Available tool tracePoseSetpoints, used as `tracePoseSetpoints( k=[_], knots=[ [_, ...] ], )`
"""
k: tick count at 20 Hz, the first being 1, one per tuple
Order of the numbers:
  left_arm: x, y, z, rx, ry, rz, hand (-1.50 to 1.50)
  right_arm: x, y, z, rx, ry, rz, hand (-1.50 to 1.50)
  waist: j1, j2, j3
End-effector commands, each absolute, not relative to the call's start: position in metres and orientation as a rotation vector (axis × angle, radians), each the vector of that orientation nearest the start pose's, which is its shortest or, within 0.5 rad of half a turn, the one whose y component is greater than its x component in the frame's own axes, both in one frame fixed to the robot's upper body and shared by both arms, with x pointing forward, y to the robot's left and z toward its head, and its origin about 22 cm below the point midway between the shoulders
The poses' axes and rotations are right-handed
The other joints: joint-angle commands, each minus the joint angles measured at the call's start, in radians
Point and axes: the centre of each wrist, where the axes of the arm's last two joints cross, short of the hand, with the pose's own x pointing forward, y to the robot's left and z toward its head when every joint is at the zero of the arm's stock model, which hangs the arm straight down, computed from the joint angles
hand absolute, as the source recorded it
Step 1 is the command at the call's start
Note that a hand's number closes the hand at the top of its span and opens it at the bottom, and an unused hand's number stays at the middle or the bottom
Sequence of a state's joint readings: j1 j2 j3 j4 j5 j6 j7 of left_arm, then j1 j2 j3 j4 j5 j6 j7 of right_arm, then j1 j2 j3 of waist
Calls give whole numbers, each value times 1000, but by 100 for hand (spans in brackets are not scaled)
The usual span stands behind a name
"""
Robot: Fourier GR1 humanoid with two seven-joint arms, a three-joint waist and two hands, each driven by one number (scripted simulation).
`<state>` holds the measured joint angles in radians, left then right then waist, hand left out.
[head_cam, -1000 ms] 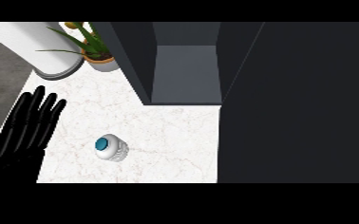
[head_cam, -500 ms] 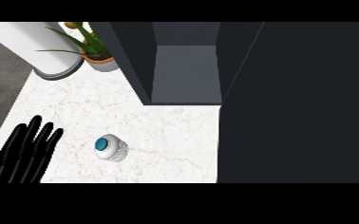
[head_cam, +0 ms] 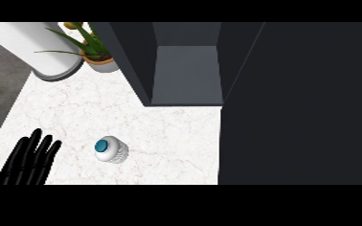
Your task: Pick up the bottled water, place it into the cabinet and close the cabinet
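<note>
The bottled water (head_cam: 110, 150) stands upright on the white marble counter (head_cam: 163, 129), seen from above as a white round body with a blue cap. My left hand (head_cam: 28, 160) shows at the lower left edge, black fingers straight and spread, a short way left of the bottle and not touching it. The dark grey cabinet (head_cam: 185, 69) stands open at the back, its inner shelf bare, and its open door (head_cam: 290, 105) fills the right side. My right hand is not in view.
A potted green plant (head_cam: 96, 52) stands at the back left beside the cabinet. A large white cylinder (head_cam: 42, 48) lies at the far left corner. The counter's left edge runs along a grey floor strip (head_cam: 10, 84).
My left hand has slid down and back toward the lower edge, so less of it shows. The bottle and cabinet have not moved.
</note>
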<state>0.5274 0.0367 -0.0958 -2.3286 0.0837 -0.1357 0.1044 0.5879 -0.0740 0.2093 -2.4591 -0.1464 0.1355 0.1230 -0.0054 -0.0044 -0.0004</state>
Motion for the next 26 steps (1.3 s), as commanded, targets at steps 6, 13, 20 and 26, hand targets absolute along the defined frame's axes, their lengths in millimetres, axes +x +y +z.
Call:
tracePoseSetpoints(
  k=[6, 13, 20, 26],
  knots=[
    [132, 272, 51, 88, -1697, 41, -150, 57, -235, 145, 189, -1846, 79, -150, -10, 1, 0],
    [153, 283, -2, 78, -1649, 23, -150, 53, -233, 142, 171, -1851, 80, -150, -8, 2, 0],
    [165, 279, -61, 83, -1631, 75, -150, 50, -233, 145, 167, -1852, 58, -150, -4, 5, -1],
    [174, 292, -92, 124, -1641, 107, -150, 37, -236, 137, 174, -1843, 89, -150, -13, 1, 0]
  ],
)
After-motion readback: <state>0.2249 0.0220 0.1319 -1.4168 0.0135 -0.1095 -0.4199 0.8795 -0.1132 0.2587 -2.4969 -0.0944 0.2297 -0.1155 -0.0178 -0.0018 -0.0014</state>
